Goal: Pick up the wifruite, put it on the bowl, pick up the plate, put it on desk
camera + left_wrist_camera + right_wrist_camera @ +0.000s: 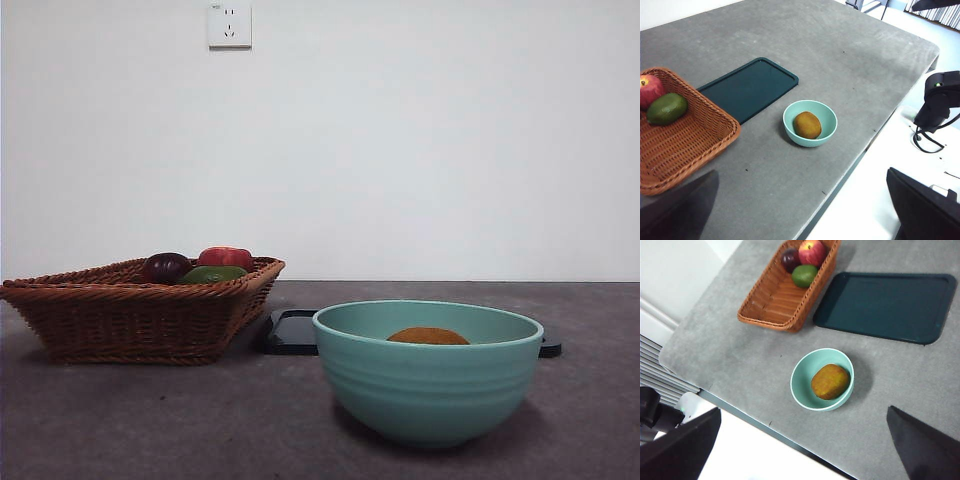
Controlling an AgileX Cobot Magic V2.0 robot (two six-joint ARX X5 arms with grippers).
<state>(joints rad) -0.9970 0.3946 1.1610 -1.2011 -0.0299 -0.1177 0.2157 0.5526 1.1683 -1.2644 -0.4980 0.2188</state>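
Wifruite [830, 382] in bowl [802, 371], well below both open end effectors

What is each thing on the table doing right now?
wifruite: lying inside the bowl.
bowl: upright on the desk, holding the fruit.
dark tray: flat on the desk, nothing on it.
basket: on the desk, holding three fruits.
desk: bearing everything.
left gripper: raised, jaws open, holding nothing.
right gripper: raised, jaws open, holding nothing.
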